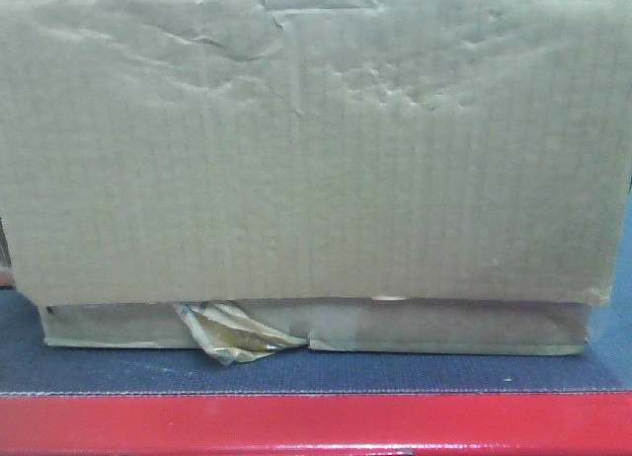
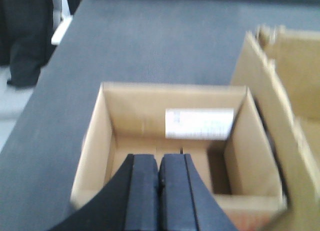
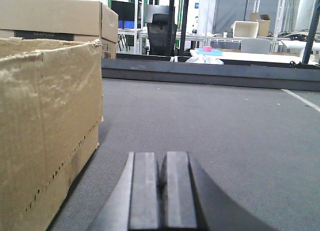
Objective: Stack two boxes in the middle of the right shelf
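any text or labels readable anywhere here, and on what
The white label in the small open cardboard box: print too blurred to read.
The dark strip on the far brown cardboard box: pale lettering, too small to read.
The large creased cardboard box: no text.

The right gripper (image 3: 161, 183), fingers together, hovers beside a cardboard box (image 3: 47, 126).

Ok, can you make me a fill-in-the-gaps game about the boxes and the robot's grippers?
The small box by the left gripper has its top ____. Inside it there is a ____ label. In the right wrist view, the big box stands on the picture's ____ side, beside the right gripper. In the front view, the strip along the bottom edge is ____.
Missing words: open, white, left, red.
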